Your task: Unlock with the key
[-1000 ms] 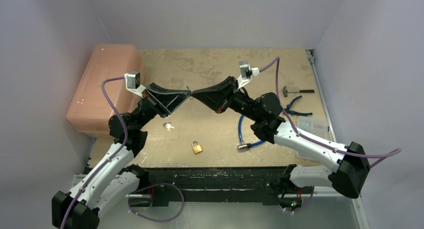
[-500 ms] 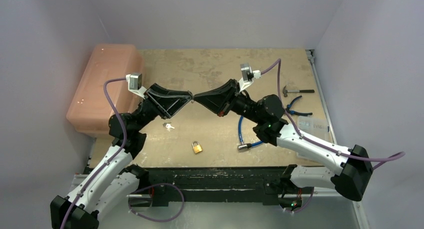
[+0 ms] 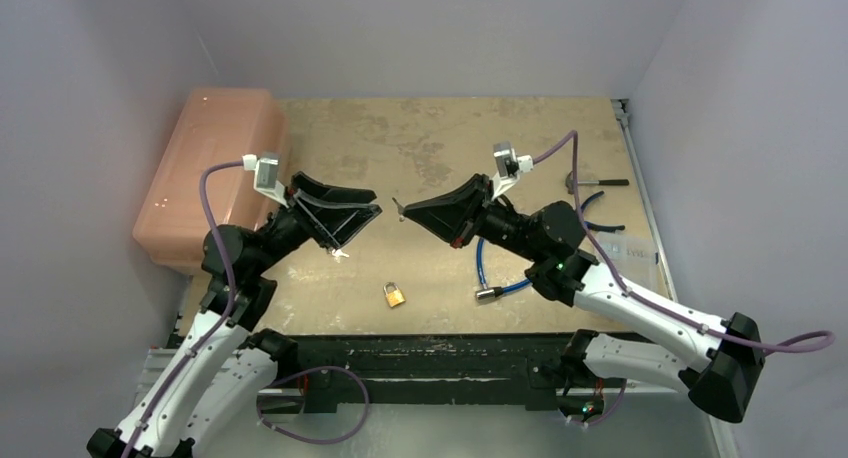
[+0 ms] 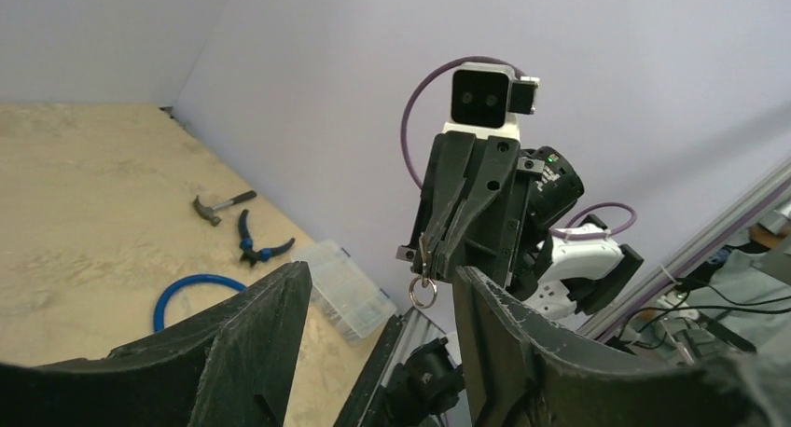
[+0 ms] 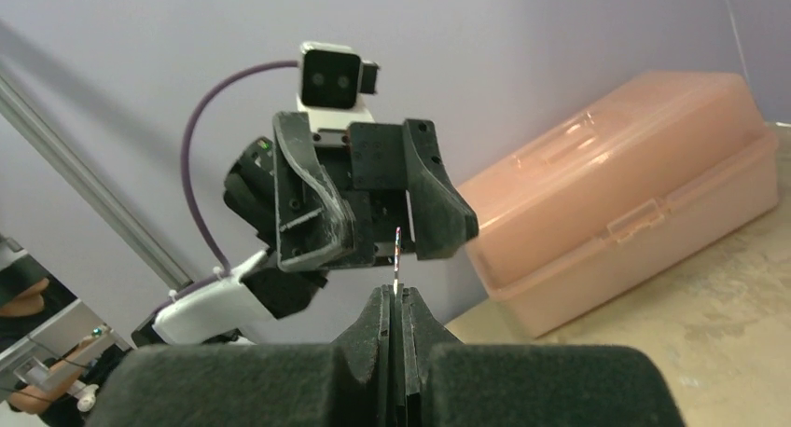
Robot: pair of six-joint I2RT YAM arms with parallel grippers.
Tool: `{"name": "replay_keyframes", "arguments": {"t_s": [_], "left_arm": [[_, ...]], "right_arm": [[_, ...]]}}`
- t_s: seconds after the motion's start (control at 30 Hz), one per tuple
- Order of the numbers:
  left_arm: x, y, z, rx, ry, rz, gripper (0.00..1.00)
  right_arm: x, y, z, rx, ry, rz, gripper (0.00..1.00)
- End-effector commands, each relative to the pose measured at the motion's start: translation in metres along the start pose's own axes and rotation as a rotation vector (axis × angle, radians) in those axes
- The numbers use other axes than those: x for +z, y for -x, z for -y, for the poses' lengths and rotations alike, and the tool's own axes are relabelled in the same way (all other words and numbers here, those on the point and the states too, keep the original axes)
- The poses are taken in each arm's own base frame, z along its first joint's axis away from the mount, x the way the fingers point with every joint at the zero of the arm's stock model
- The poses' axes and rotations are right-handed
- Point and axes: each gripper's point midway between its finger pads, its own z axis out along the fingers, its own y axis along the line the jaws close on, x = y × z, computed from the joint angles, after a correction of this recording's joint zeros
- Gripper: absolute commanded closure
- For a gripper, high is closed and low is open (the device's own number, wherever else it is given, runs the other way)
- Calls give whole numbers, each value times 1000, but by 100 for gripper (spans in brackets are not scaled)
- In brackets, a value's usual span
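A small silver key [image 5: 397, 255] with a ring [image 4: 423, 292] stands upright from my right gripper [image 5: 396, 295], which is shut on it. In the top view that gripper [image 3: 403, 210] hangs above the table's middle with the key [image 3: 398, 206] at its tip. My left gripper [image 3: 375, 202] faces it from the left, a short gap away, open with nothing between its fingers [image 4: 280, 301]. The brass padlock [image 3: 394, 296] lies on the table near the front edge, below both grippers.
A pink plastic toolbox [image 3: 210, 173] fills the left side. A blue cable [image 3: 485, 268], a hammer [image 3: 590, 183], blue-handled pliers [image 3: 592, 213] and a clear plastic box [image 3: 625, 250] lie at the right. Another small key [image 3: 339, 252] lies under the left gripper.
The left gripper has opened and let go of the key. The right gripper has kept the key and shifted right and slightly nearer.
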Motion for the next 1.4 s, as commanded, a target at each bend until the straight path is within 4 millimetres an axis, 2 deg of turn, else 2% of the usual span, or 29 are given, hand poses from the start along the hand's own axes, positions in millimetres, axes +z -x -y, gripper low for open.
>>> {"name": "replay_keyframes", "arguments": {"t_s": [0.0,0.07,0.2,0.3,0.5,0.67,0.8,1.0,1.2,1.37], "left_arm": [[-9,-2,-11,112,113,-56,39],[-16,-9,-27,123,203,-86,39],[-39,-29,-72,117,446,-192,40],[-57,-42,-97,102,582,-247,40],[-81,-81,-135,5,753,-396,45],[-106,-121,-163,-130,903,-519,46],[-124,-136,-181,-176,1025,-549,44],[-134,-165,-197,-211,1152,-644,38],[-127,-199,-203,-192,1270,-736,38],[-111,-220,-202,-176,1294,-761,40]], "right_arm": [[-17,-5,11,-28,-87,-24,100],[-26,-9,18,-26,-141,-43,100],[-37,-21,28,-12,-208,-96,100],[-44,-30,34,0,-236,-131,100],[-53,-44,47,14,-294,-170,100],[-71,-49,69,13,-427,-168,100],[-88,-53,84,3,-519,-168,100],[-107,-63,98,-30,-592,-201,100],[-122,-74,101,-49,-600,-234,100],[-129,-80,101,-57,-598,-257,100]]}}
